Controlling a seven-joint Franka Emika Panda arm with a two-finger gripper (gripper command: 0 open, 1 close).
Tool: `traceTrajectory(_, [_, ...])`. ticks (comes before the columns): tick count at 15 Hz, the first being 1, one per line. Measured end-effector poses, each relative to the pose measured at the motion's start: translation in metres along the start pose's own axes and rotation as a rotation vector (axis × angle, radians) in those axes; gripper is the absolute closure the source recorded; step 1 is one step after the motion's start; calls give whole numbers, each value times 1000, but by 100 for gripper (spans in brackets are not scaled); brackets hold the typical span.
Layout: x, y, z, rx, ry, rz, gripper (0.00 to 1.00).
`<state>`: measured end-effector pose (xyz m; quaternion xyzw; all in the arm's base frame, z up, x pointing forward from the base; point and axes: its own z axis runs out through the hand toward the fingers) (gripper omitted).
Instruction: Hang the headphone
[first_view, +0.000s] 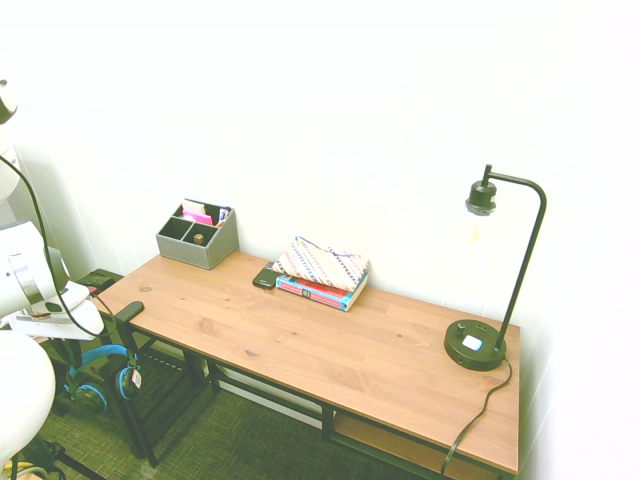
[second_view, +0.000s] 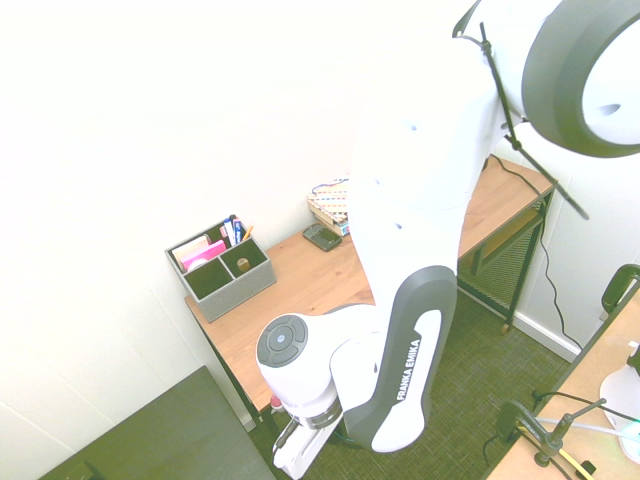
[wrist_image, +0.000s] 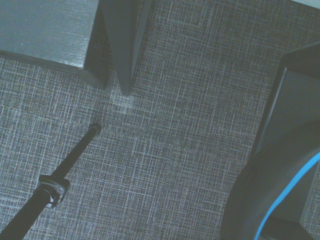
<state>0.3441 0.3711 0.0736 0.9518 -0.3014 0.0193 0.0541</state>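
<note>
The headphone (first_view: 100, 368) hangs off the floor by the desk's left end, below the arm's wrist. Its blue headband arches over two black ear cups with blue rims. My gripper (first_view: 78, 346) sits low at the left edge of the first exterior view, mostly hidden by the white arm, shut on the headband's left side. In the wrist view one black ear cup with a blue rim (wrist_image: 280, 200) fills the lower right corner, close over grey carpet. The second exterior view shows the arm's wrist (second_view: 300, 440) bent down beside the desk.
A wooden desk (first_view: 300, 345) carries a grey organiser (first_view: 197, 238), a stack of books with a patterned pouch (first_view: 322, 272), a dark phone (first_view: 265, 278) and a black lamp (first_view: 480, 340). A dark peg (first_view: 128, 311) sticks out at the desk's left corner. A black low table (second_view: 170, 430) stands nearby.
</note>
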Motion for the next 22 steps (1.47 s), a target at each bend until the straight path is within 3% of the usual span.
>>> traceTrajectory(8, [13, -3, 0, -7, -20, 5, 0])
traceTrajectory(12, [51, 7, -71, 41, -77, -164, 0])
traceTrajectory(15, [128, 42, -144, 55, -96, -222, 0])
traceTrajectory(17, [175, 71, -193, 61, -92, -205, 0])
traceTrajectory(22, [266, 213, -260, 63, -97, -20, 0])
